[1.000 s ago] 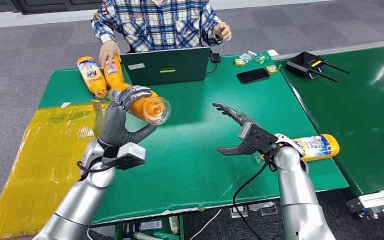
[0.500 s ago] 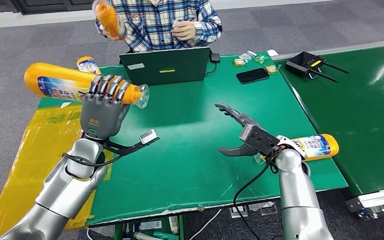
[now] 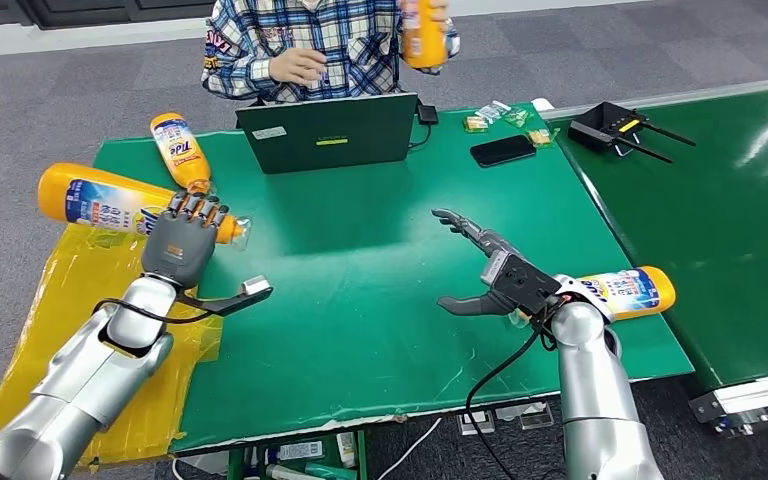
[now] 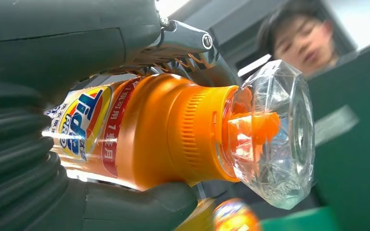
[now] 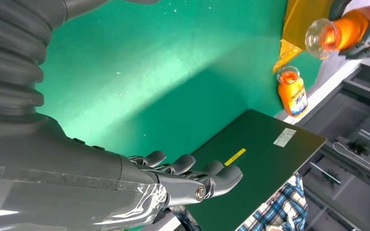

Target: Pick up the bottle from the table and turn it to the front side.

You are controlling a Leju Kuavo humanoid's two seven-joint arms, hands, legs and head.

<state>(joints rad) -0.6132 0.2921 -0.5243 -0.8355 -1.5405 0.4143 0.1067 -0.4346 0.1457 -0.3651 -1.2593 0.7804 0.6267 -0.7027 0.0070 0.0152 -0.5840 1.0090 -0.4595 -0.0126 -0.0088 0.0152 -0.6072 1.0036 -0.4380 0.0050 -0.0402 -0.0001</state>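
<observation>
The left hand (image 3: 182,243) grips the bottle (image 3: 110,203) lying level, now lowered over the table's (image 3: 380,290) left edge, label showing: turning looks nearly done. The right hand (image 3: 480,270) stays spread, empty.

Bright even light; wrist background blurred

Orange bottle (image 4: 159,139) with clear faceted cap (image 4: 274,134) gripped in left robot hand (image 4: 77,96), person blurred behind, second bottle (image 4: 236,217) beyond it.
</observation>
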